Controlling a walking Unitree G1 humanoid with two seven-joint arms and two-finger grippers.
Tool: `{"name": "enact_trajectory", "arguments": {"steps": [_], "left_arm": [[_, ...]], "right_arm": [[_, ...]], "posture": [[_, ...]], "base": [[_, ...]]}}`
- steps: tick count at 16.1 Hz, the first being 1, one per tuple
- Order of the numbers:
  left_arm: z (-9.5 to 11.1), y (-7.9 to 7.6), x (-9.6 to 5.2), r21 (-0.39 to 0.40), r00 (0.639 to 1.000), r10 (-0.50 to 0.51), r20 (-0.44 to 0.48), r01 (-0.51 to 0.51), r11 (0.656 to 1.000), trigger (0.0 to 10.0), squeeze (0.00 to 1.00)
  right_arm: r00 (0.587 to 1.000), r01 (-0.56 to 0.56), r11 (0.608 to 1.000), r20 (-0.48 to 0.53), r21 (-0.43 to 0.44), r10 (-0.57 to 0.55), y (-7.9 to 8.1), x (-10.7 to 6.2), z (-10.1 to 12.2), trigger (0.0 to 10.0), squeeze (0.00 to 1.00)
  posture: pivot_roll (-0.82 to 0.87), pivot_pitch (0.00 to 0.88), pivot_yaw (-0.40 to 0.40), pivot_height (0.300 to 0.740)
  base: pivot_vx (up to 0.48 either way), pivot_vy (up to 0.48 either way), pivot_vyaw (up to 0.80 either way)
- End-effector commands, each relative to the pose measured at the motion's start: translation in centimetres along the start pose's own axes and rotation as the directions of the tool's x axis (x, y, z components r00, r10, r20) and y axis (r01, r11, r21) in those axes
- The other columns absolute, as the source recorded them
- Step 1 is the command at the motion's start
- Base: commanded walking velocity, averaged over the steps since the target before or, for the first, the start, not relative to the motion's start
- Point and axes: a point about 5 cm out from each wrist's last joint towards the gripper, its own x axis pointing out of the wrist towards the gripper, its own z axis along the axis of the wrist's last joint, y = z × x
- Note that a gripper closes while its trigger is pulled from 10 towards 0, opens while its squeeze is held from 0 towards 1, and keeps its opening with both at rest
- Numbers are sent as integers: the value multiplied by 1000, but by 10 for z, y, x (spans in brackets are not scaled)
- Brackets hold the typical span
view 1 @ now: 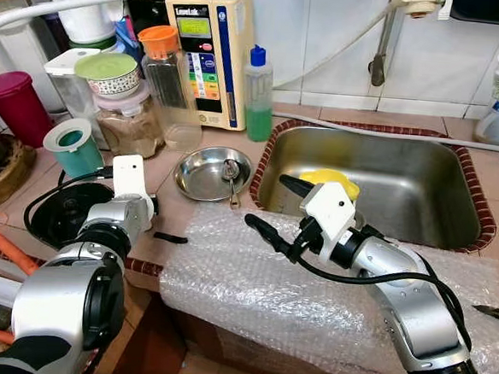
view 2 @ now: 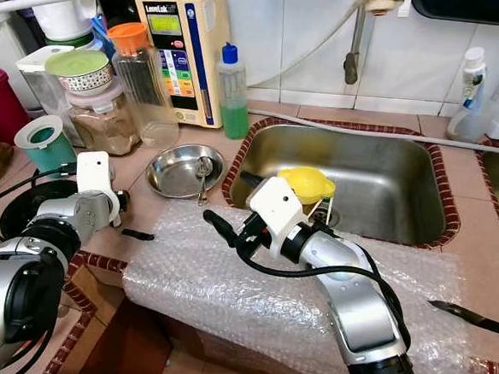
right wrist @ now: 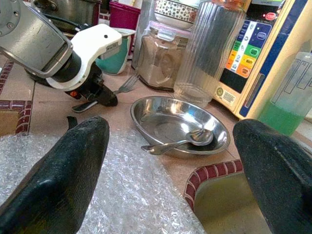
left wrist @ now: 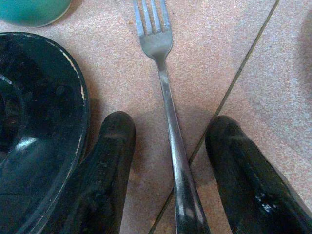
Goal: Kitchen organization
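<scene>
Left gripper (left wrist: 168, 161) straddled fork (left wrist: 163, 92) on counter, fingers spread, not clamped.
Right gripper (view 1: 273, 214) wide open, empty, over bubble wrap (view 1: 311, 285); steel dish (view 1: 206, 174) with spoon (view 1: 230, 172) at its 11 o'clock.

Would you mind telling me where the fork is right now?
The fork lies flat on the tiled counter on the robot's left, between the open fingers of the left gripper, beside the black pan, tines toward the teal cup.

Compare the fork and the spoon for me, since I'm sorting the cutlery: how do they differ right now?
The fork lies flat on the tiled counter, between the open left gripper's fingers; the spoon rests in the steel dish, untouched. The fork's tines point toward the teal cup, while the spoon's handle overhangs the dish rim. Both are plain metal.
</scene>
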Motion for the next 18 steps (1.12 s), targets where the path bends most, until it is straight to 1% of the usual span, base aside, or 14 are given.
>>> {"name": "enact_trajectory", "arguments": {"steps": [1,3,6,7,9,10,14,16,18], "left_arm": [[-25,10,4,19,995,34,-95,-32,999,0,0],[-26,9,4,14,995,32,-95,-31,999,0,0],[-27,9,5,-25,995,18,-98,-20,999,0,0],[-28,9,5,-34,995,15,-100,-19,999,0,0],[-29,10,5,-36,995,17,-103,-21,999,0,0],[-31,11,5,-40,994,20,-107,-25,999,0,0],[-34,15,6,-43,993,34,-110,-39,998,0,0],[-35,20,7,-32,992,68,-105,-72,997,0,0],[-41,24,8,-33,990,84,-115,-88,996,0,0]], "right_arm": [[1000,2,1000,23,-15,-2,1,0,6,10000,0],[1000,3,1000,24,-16,-3,0,0,6,10000,0],[1000,-13,1000,23,-13,13,2,0,6,10000,0],[998,-55,998,19,2,55,6,-1,6,10000,0],[995,-101,995,10,16,101,12,-2,4,10000,0],[989,-145,989,1,30,145,17,-3,3,10000,0],[989,-150,988,-6,35,150,20,-3,1,10000,0],[989,-148,988,-8,35,149,20,-4,0,10000,0],[988,-150,988,-13,37,151,20,-4,0,10000,0]], "posture": [[28,0,181,740],[27,0,181,740],[25,0,174,740],[25,0,171,740],[26,0,167,740],[29,0,164,740],[29,0,167,740],[29,0,167,740],[29,0,165,740]], "base": [[0,0,0],[0,0,0],[0,0,0],[0,0,0],[0,0,0],[0,0,0],[0,0,0],[0,0,0],[0,0,0]]}}
